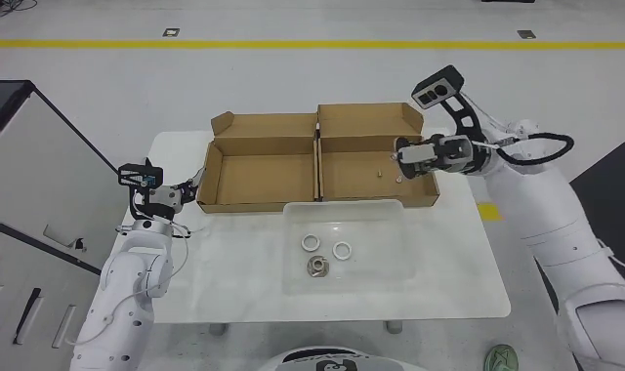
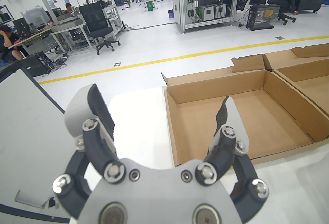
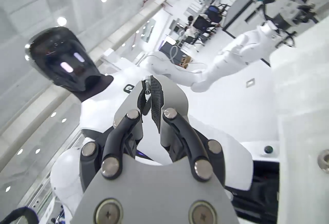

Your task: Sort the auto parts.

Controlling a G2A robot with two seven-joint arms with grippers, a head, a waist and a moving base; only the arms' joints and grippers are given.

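Two open cardboard boxes sit side by side at the back of the white table: a left box (image 1: 262, 171) (image 2: 257, 117) and a right box (image 1: 356, 166) (image 2: 308, 76). In front of them a clear tray (image 1: 342, 207) holds two white rings (image 1: 310, 242) (image 1: 343, 250) and a metal toothed part (image 1: 315, 266). My right gripper (image 1: 399, 157) (image 3: 149, 89) hangs over the right box, shut on a small threaded bolt (image 3: 147, 86). Another small bolt (image 1: 379, 174) lies on that box's floor. My left gripper (image 1: 193, 187) (image 2: 159, 104) stands open beside the left box's outer wall, holding nothing.
The table (image 1: 449, 264) has bare surface to the right of and in front of the tray. A grey cabinet (image 1: 39, 166) stands close to the table's left side. Box flaps (image 1: 269, 125) stand up along the far edge.
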